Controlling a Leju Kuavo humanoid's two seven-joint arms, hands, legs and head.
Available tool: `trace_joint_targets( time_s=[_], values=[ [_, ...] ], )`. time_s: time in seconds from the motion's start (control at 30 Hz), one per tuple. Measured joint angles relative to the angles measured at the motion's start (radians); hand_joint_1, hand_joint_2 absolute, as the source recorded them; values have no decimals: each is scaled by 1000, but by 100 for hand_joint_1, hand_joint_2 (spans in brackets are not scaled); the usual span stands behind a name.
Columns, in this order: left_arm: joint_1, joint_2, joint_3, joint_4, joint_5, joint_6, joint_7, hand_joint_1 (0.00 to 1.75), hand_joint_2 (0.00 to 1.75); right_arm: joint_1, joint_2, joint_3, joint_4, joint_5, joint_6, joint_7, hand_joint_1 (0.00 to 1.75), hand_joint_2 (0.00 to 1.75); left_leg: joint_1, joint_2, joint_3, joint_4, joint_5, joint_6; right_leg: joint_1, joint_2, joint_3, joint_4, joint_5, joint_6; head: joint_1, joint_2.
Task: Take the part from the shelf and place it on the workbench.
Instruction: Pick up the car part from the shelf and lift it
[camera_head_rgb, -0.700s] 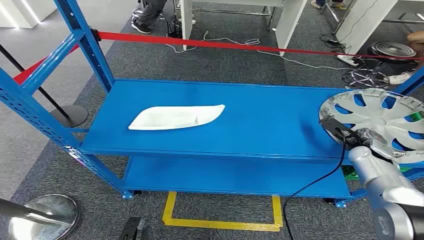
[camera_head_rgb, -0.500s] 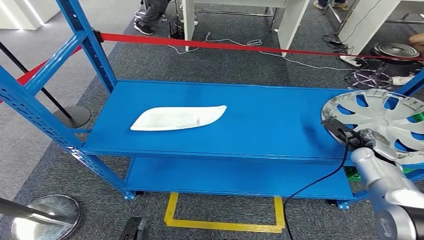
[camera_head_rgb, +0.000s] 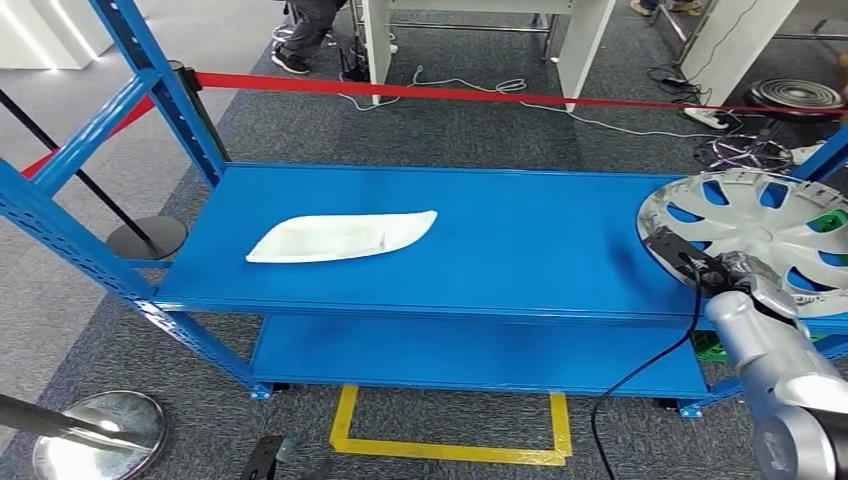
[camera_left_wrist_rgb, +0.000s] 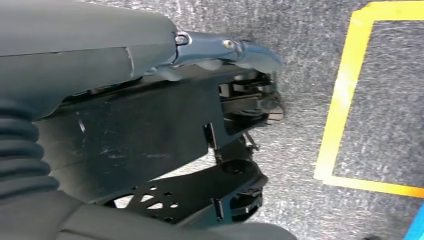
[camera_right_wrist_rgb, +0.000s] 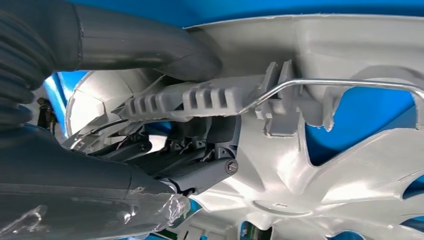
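Note:
A silver wheel cover (camera_head_rgb: 770, 235) sits at the right end of the blue shelf's top deck (camera_head_rgb: 520, 250), partly past its edge. My right hand (camera_head_rgb: 745, 275) grips the cover's near rim. In the right wrist view the thick thumb (camera_right_wrist_rgb: 150, 45) lies across the rim of the wheel cover (camera_right_wrist_rgb: 320, 165), with the darker fingers (camera_right_wrist_rgb: 200, 165) on its other side. A white curved panel (camera_head_rgb: 340, 237) lies flat on the left half of the deck. My left hand (camera_left_wrist_rgb: 100, 75) hangs over the grey carpet, fingers (camera_left_wrist_rgb: 225, 47) stretched out and holding nothing.
Blue uprights (camera_head_rgb: 160, 90) frame the shelf's left end, and a lower deck (camera_head_rgb: 470, 355) runs beneath. A red barrier tape (camera_head_rgb: 450, 93) stretches behind the shelf. Yellow floor tape (camera_head_rgb: 450, 450) marks the carpet in front. A chrome stanchion base (camera_head_rgb: 95, 430) stands at the lower left.
The whole picture has shifted slightly, so the camera has moved. My right hand still holds the wheel cover at the shelf's right end.

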Motion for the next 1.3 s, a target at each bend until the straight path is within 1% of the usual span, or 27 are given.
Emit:
trace_joint_targets(
  time_s=[0.03, 0.07, 0.1, 0.13, 0.17, 0.2, 0.23, 0.27, 0.3, 0.37, 0.4, 0.43, 0.47, 0.53, 0.57, 0.6, 0.67, 0.73, 0.77, 0.87, 0.9, 1.03, 1.07, 1.1, 1.17, 1.2, 1.3],
  values=[
    [0, -1, 0, 0, 2, 1, 4, 0, 175, -2, 1, -1, 0, 1, -1, 0, 175, 175, 4, 0, 32, -64, 26, -6, -2, 1, -4, 6, -1, 9, -1, 0],
    [0, -1, 1, 0, 3, 2, 6, 0, 175, -4, 1, -2, 0, 2, -2, 1, 175, 175, 7, -2, 55, -113, 42, -4, -2, 3, -10, 11, -2, 17, 0, 0],
    [1, -2, 1, 0, 3, 3, 7, 0, 175, -5, 1, -3, -1, 2, -3, 2, 175, 175, 8, -4, 68, -142, 48, 1, -2, 5, -15, 15, -2, 26, 1, 0],
    [1, -3, 1, 0, 3, 4, 7, 0, 175, -5, 2, -5, -1, 2, -4, 3, 175, 175, 7, -7, 69, -152, 46, 10, -1, 6, -18, 15, 0, 33, 2, 0],
    [2, -3, 2, 0, 4, 5, 8, 0, 175, -2, 2, -6, -1, 2, -5, 3, 175, 175, 5, -9, 66, -150, 47, 24, -3, 7, -18, 11, 3, 39, 5, 0],
    [2, -3, 2, 0, 4, 7, 8, 0, 175, 1, 3, -7, -1, 2, -6, 4, 175, 175, 4, -8, 66, -151, 49, 32, -5, 8, -18, 8, 4, 44, 6, 0],
    [2, -3, 2, 0, 4, 8, 8, 0, 175, 4, 3, -8, 0, 2, -6, 4, 175, 175, 4, -7, 66, -152, 51, 40, -7, 8, -23, 18, -4, 47, 7, 0],
    [2, -3, 2, 0, 5, 9, 8, 0, 175, 6, 3, -9, 0, 2, -6, 4, 175, 175, 3, -6, 65, -152, 54, 46, -8, 8, -38, 49, -24, 49, 10, 0],
    [2, -3, 2, 0, 5, 10, 8, 0, 175, 8, 3, -9, 0, 2, -6, 3, 175, 175, 2, -5, 64, -153, 55, 51, -7, 8, -62, 103, -55, 49, 13, 0],
    [3, -3, 3, 0, 6, 10, 6, 0, 175, 13, 3, -9, 0, 2, -6, 2, 175, 175, -2, -5, 62, -153, 55, 56, -5, 8, -126, 243, -119, 49, 16, 0],
    [3, -3, 3, 0, 6, 11, 5, 0, 175, 15, 3, -9, 1, 2, -6, 0, 175, 175, -3, -5, 62, -153, 55, 57, -4, 9, -148, 291, -133, 48, 16, 0],
    [3, -3, 3, 0, 6, 12, 4, 0, 175, 17, 3, -10, 1, 2, -6, -1, 175, 175, -4, -5, 63, -153, 54, 58, -3, 9, -153, 303, -129, 46, 16, 0],
    [3, -3, 3, 0, 5, 13, 3, 0, 175, 17, 3, -10, 1, 2, -6, -3, 175, 175, -4, -5, 66, -153, 53, 58, -2, 9, -138, 275, -107, 43, 16, 0],
    [2, -3, 3, 0, 1, 16, 3, 0, 175, 13, 3, -11, 0, 2, -6, -7, 175, 175, -4, -5, 72, -153, 50, 54, -1, 9, -66, 138, -48, 34, 17, 0],
    [2, -3, 3, 0, -2, 18, 3, 0, 175, 10, 3, -12, 0, 2, -6, -10, 175, 175, -5, -5, 75, -153, 48, 50, 1, 9, -33, 77, -31, 30, 16, 0],
    [2, -4, 3, 0, -5, 20, 3, 0, 175, 8, 3, -12, 0, 3, -6, -14, 175, 175, -4, -5, 76, -153, 47, 44, 4, 9, -12, 39, -24, 25, 16, 0],
    [1, -4, 2, 0, -12, 24, 3, 0, 175, 5, 4, -13, -1, 2, -10, -26, 175, 175, -1, -5, 78, -158, 48, 29, 13, 9, -3, 24, -25, 16, 16, 0],
    [1, -3, 1, 0, -17, 27, 1, 0, 175, 5, 6, -16, -4, -1, -29, -42, 175, 175, 4, -4, 79, -156, 45, 17, 13, 8, 3, 13, -16, 5, 16, 0],
    [2, -3, 1, 0, -17, 29, -2, 0, 175, 5, 9, -17, -6, -4, -47, -53, 175, 175, 3, -3, 71, -137, 31, 13, 12, 7, 6, 6, -12, -2, 15, 0],
    [3, -1, 1, 0, -14, 31, -12, 0, 175, 12, 27, -20, -16, -15, -111, -88, 175, 175, -2, -1, -2, 4, -52, 8, 9, 4, 3, -2, -4, -13, 14, 0],
    [3, 0, 1, 0, -13, 31, -14, 0, 175, 14, 32, -21, -18, -17, -122, -93, 175, 175, -2, -1, -20, 38, -69, 7, 9, 4, 1, -2, -3, -14, 14, 0],
    [4, 0, 1, 0, -9, 32, -19, 0, 175, 20, 40, -23, -25, -23, -139, -105, 175, 175, -3, -1, -47, 89, -85, 5, 9, 4, -3, -2, -1, -15, 14, 0],
    [5, 1, 2, 0, -4, 33, -24, 0, 175, 32, 53, -24, -45, -43, -163, -130, 175, 175, -3, 0, -35, 61, -57, 4, 7, 6, -6, -1, 0, -13, 14, 0],
    [6, 2, 4, 0, 1, 33, -32, 0, 175, 50, 71, -25, -78, -74, -193, -163, 175, 175, -3, 3, -11, 9, -20, 3, 6, 9, -10, 2, 1, -8, 14, 0],
    [10, 2, 10, 0, 12, 34, -47, 0, 175, 93, 113, -26, -170, -163, -256, -239, 175, 175, -4, 7, 46, -127, 54, 10, 6, 15, -24, 16, 1, 7, 15, 0],
    [12, 2, 14, 0, 14, 34, -52, 0, 175, 111, 130, -26, -216, -205, -274, -262, 175, 175, -5, 7, 52, -152, 60, 17, 7, 15, -31, 20, 1, 15, 15, 0],
    [20, 2, 24, 0, 14, 36, -60, 0, 175, 160, 174, -22, -342, -287, -293, -291, 175, 175, -9, 0, 44, -155, 62, 41, 3, 9, -42, 23, -1, 30, 17, 0]
  ],
)
